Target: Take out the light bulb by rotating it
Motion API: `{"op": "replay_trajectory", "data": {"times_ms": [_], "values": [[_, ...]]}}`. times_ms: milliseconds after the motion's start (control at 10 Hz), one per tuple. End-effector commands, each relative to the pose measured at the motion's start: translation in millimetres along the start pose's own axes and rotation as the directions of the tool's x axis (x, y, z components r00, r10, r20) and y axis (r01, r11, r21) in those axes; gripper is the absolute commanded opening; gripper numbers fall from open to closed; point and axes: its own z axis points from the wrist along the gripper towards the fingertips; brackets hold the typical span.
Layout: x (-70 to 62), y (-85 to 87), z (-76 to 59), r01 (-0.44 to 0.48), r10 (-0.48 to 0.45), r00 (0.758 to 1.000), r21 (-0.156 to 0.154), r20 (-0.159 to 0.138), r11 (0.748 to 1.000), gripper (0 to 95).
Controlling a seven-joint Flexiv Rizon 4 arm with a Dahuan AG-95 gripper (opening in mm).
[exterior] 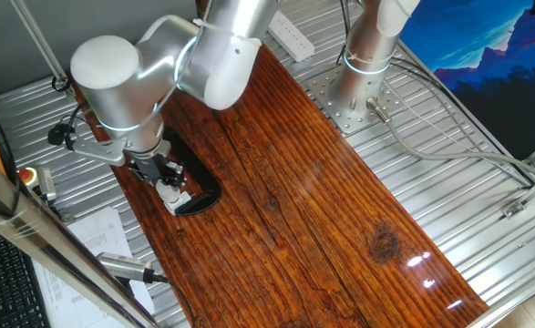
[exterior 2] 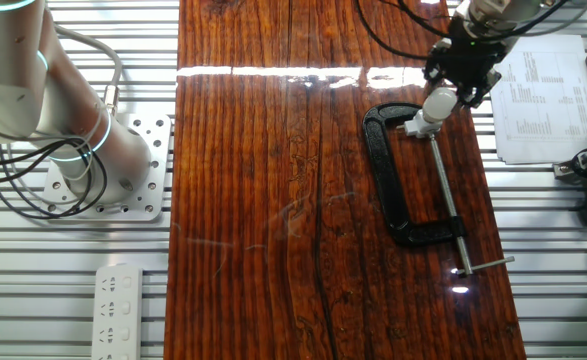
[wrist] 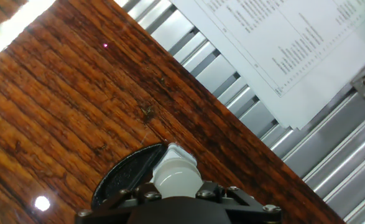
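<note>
Directly beneath hand (exterior 2: 461, 88), light bulb (exterior 2: 437, 104), touching

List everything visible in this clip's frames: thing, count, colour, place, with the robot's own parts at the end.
light bulb: one, white, at the clamp's top end, right under the gripper
C-clamp: one, black frame with a silver screw rod, lying on the board's edge near the printed sheets
wooden board: one, dark reddish brown, along the middle of the table
metal table: one, silver slatted, under everything
printed sheets: white, on the slats beside the board
power strip: one, white, on the slats past the arm's base
silver tool with black cable: one, near the sheets
arm: one, silver and white, base bolted to the slats
gripper: one, black; jaws around the bulb, grip unclear
</note>
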Motion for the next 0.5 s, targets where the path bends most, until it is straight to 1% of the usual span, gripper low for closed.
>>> {"op": "replay_trajectory", "data": {"times_ms": [100,200,500], "values": [[0.4,1.3,-1.0,0.102,-0.102,0.995,-0.012,0.0,0.995,0.0],[0.5,1.6,-1.5,0.137,-0.137,0.99,-0.006,-0.009,0.991,0.0],[-2.2,5.9,0.4,0.238,-0.238,0.971,0.001,-0.019,0.971,0.0]]}}
